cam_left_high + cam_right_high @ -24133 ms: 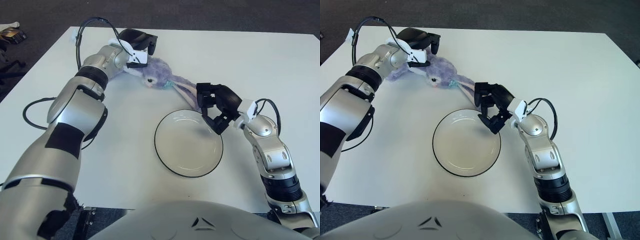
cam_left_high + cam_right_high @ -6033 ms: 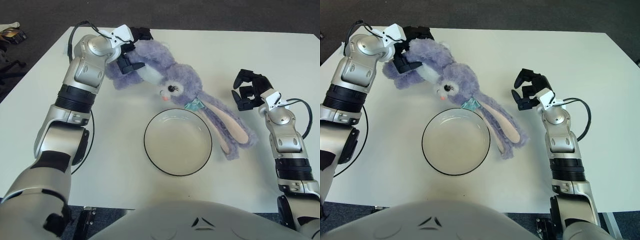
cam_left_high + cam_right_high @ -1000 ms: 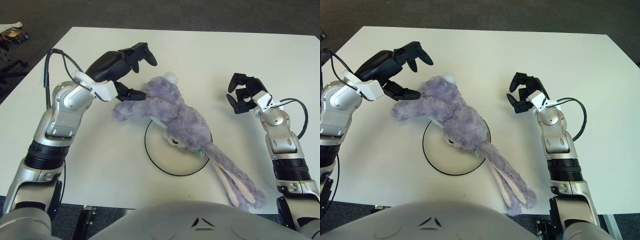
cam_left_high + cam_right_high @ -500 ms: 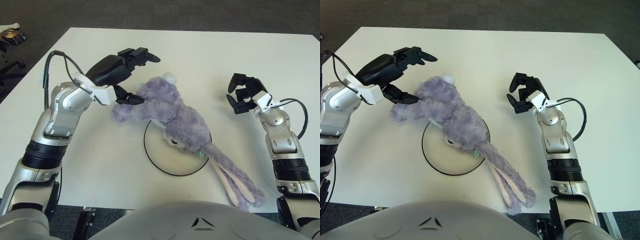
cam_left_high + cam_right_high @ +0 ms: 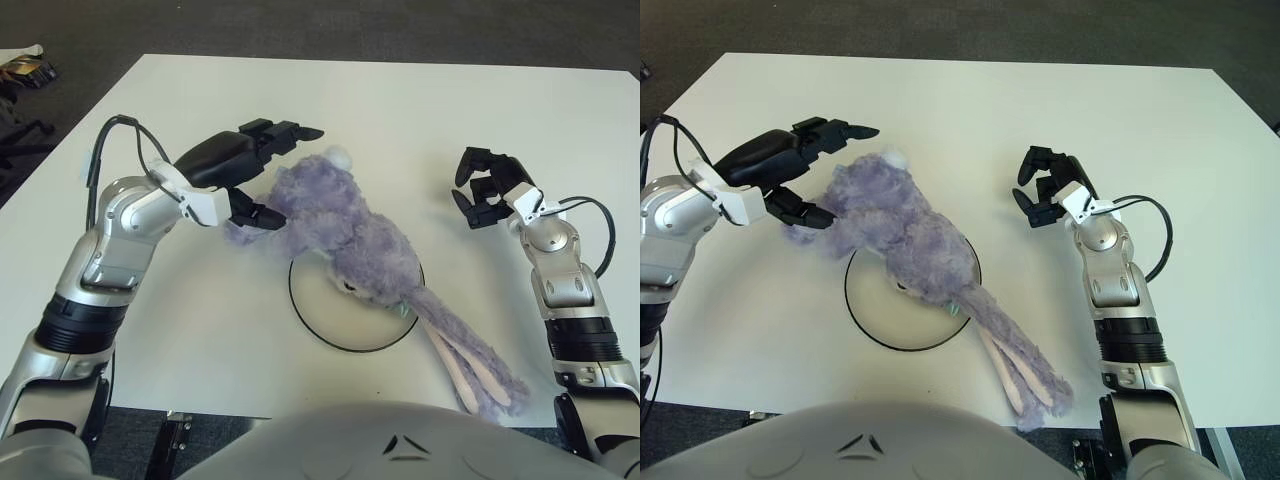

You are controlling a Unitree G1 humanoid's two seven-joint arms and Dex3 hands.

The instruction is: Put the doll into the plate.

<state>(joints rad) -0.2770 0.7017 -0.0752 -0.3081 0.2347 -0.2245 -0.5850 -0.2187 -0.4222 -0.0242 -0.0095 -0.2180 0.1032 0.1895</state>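
The doll (image 5: 350, 235) is a purple plush rabbit lying across the plate (image 5: 310, 325), a clear round dish with a dark rim. Its head rests face down inside the plate. Its body and legs hang over the far left rim, and its long ears (image 5: 470, 360) trail off to the front right onto the table. My left hand (image 5: 290, 175) is open at the doll's rear, with the fingers stretched out above it and the thumb touching a leg. My right hand (image 5: 480, 190) is curled and holds nothing, hovering to the right of the doll and apart from it.
The white table (image 5: 420, 110) reaches the front edge just beyond the doll's ears. A black cable (image 5: 120, 135) loops off my left forearm. Dark floor lies beyond the table's far and left edges.
My left hand has let go of the doll, stretched its fingers out flat and shifted back toward me, over the doll's rear. The doll has been moved from beyond the plate to lie across it. The right hand has moved away from the plate and down a little.
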